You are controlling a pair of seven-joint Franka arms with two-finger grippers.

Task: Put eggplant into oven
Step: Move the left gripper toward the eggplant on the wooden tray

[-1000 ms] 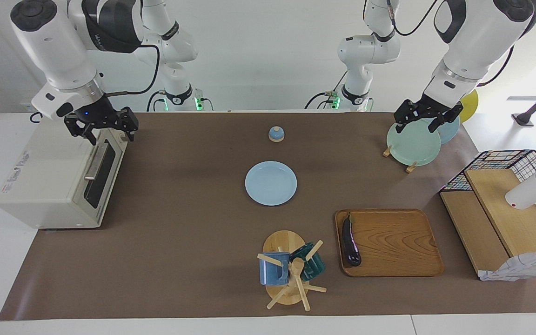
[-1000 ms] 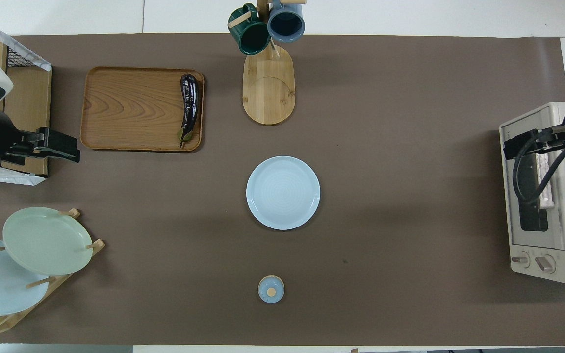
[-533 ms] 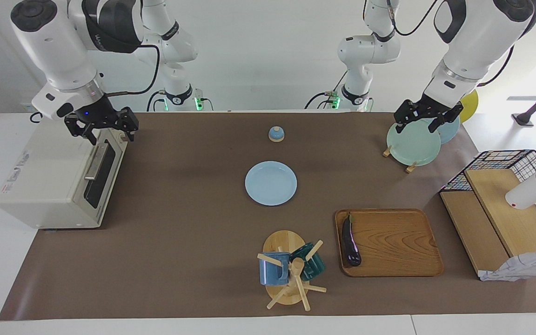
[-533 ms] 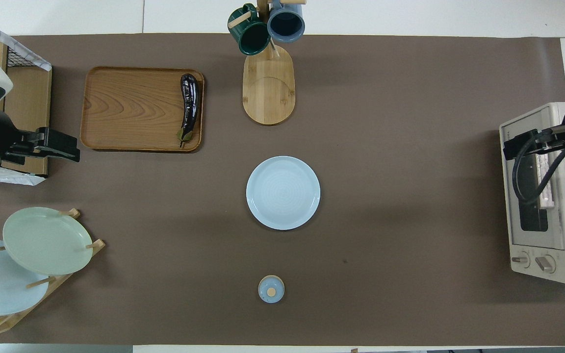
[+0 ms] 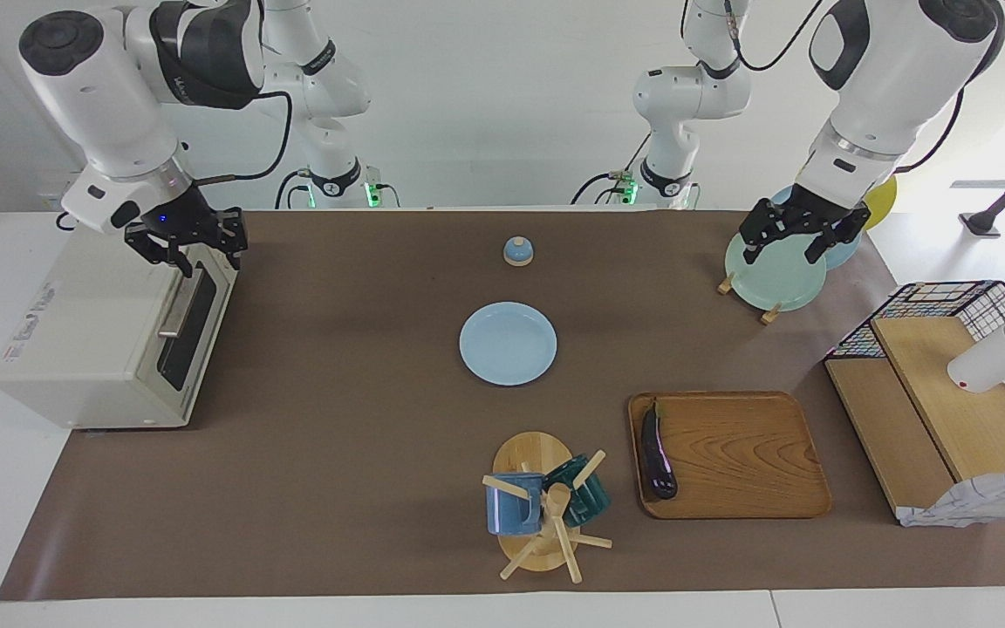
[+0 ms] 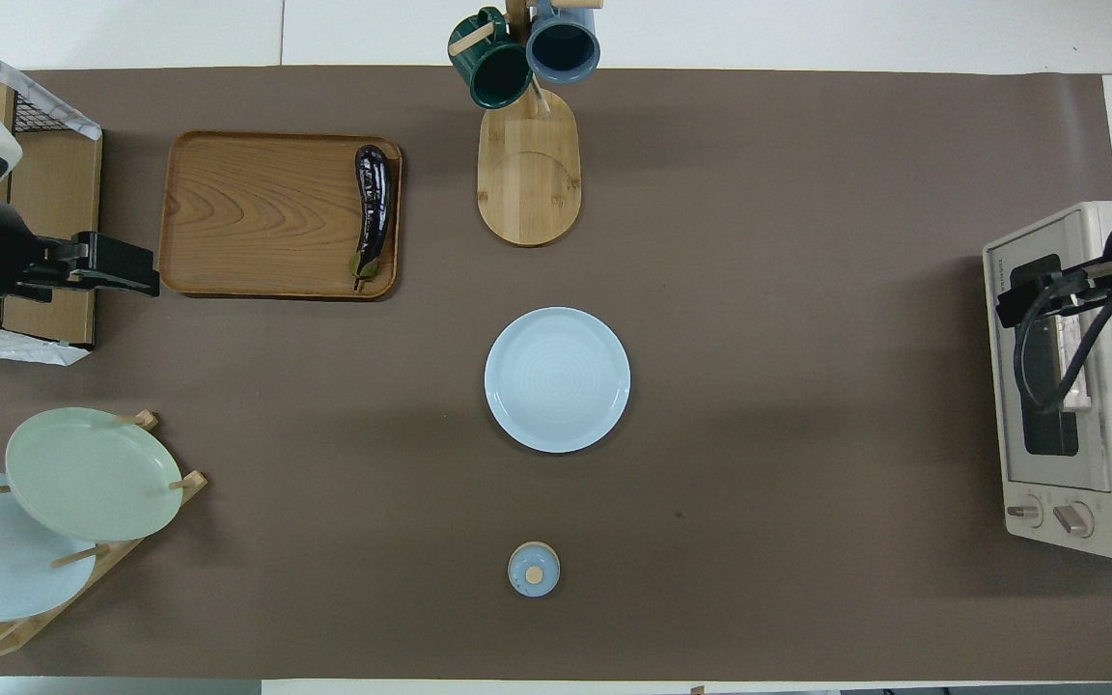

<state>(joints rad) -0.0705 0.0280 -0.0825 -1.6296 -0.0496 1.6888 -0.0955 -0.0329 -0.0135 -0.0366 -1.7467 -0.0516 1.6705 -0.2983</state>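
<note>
Both hands shift slightly from the earlier frames: the right hand (image 5: 188, 247) settles at the top front edge of the oven (image 5: 92, 336), about two-thirds open; the left hand (image 5: 803, 234), spread wide, hangs over the plate rack (image 5: 773, 270). We judge the step as opening the closed oven door; the next move calls for gripping its bar handle. We see the eggplant (image 5: 658, 450) lying untouched on the wooden tray (image 5: 738, 455), on a brown mat (image 5: 337, 392) covering the table before a white wall.
</note>
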